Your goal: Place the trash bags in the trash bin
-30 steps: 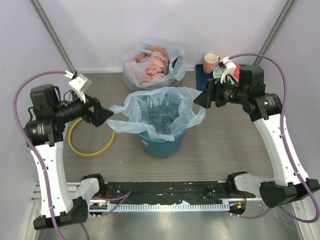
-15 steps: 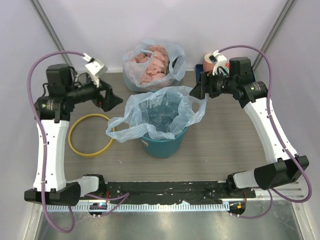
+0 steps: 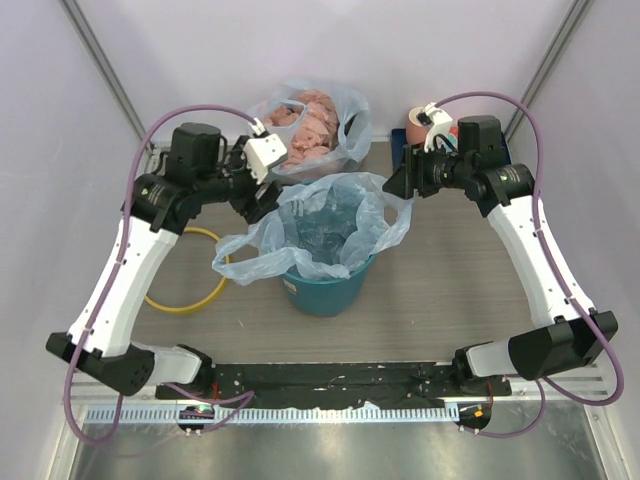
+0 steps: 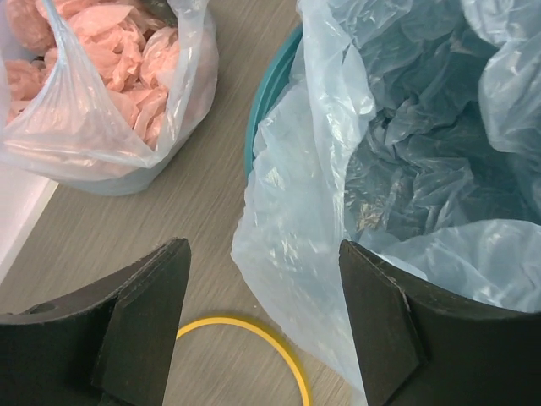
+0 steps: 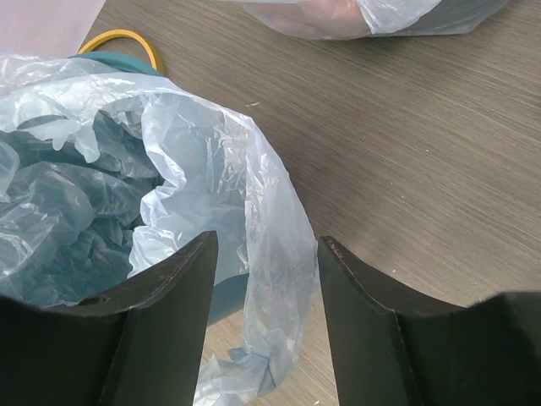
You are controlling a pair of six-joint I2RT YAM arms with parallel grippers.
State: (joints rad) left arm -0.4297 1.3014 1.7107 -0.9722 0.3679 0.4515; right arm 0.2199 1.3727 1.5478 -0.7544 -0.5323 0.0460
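Note:
The light-blue trash bag (image 3: 322,222) lies open in the teal trash bin (image 3: 325,288), with its edges draped over the rim and a flap hanging at the left. My left gripper (image 3: 268,205) is open and empty above the bag's back left edge. In the left wrist view the film (image 4: 296,211) lies between the spread fingers (image 4: 139,321), beside the bin's rim (image 4: 269,93). My right gripper (image 3: 393,187) is open and empty at the bag's back right edge. The hanging film (image 5: 275,254) sits between its fingers (image 5: 380,330).
A yellow ring (image 3: 178,300) lies flat on the table left of the bin, partly under my left arm. A clear bag of pink lumps (image 3: 305,125) stands behind the bin. A pink mug (image 3: 418,125) stands on a blue block at the back right.
My left gripper has left the bag's left corner and swung back and right to the bin's back left rim. The left flap now hangs loose. My right gripper moved slightly back.

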